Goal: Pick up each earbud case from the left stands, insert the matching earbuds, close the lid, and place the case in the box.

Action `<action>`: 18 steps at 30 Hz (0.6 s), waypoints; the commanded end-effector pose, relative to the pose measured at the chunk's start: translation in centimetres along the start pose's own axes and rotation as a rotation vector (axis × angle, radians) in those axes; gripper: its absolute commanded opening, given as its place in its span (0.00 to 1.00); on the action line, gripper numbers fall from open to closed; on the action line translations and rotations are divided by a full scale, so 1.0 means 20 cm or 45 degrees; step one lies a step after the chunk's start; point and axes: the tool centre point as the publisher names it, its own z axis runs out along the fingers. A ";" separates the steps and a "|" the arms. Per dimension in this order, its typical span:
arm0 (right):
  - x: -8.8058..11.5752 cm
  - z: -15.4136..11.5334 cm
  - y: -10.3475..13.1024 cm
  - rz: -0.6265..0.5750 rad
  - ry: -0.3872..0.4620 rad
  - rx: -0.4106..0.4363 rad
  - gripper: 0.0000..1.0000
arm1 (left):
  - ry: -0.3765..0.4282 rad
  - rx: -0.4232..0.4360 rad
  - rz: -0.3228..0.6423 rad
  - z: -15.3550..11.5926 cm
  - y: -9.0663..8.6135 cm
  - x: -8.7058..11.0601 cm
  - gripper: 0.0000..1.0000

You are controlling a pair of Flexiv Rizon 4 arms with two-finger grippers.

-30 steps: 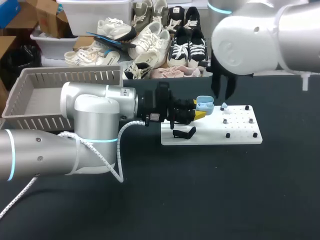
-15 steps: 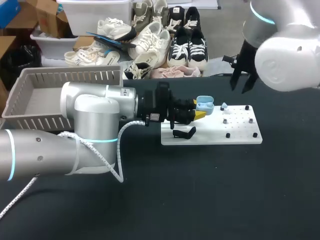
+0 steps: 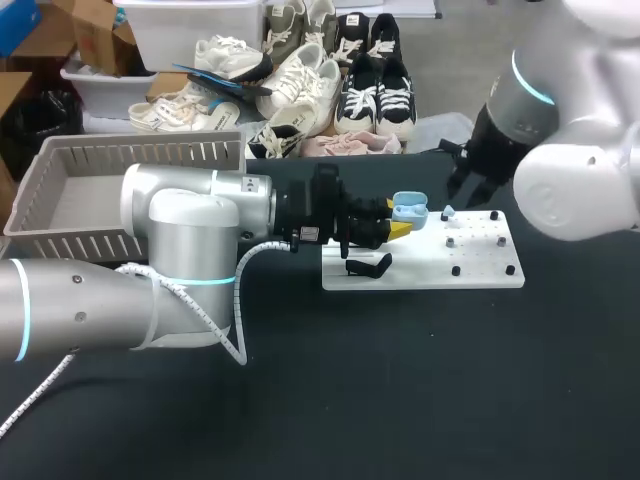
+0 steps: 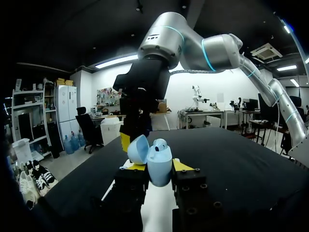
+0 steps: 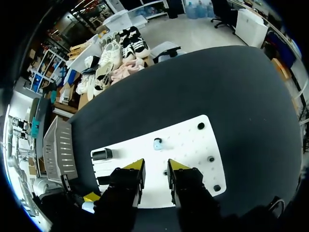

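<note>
- Since a moment ago the right pincer (image 5: 154,166) has dropped closer to the flat white pegboard (image 5: 188,140), yellow tips spread, holding nothing.
- One small pale blue earbud (image 5: 157,143) stands just ahead of those tips.
- Pinched in the left pincer (image 4: 154,166) is the single pale blue plastic earbud case (image 4: 159,159), lid open; the fingers grip its sides.

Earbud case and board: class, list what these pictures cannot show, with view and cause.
Inside of the earbud case: left wrist view, its opening turned away.
The white board, near edge: right wrist view, behind the right gripper.
</note>
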 end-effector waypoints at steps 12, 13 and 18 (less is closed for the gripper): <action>-0.05 0.10 -0.02 0.077 0.048 0.026 0.34 | -0.003 0.000 0.002 0.00 0.00 0.00 0.00; -0.04 0.10 -0.02 0.080 0.049 0.026 0.34 | -0.003 0.000 0.002 0.00 0.00 0.00 0.00; -0.04 0.12 -0.04 0.105 0.065 0.028 0.36 | -0.003 0.000 0.002 0.00 0.00 0.00 0.00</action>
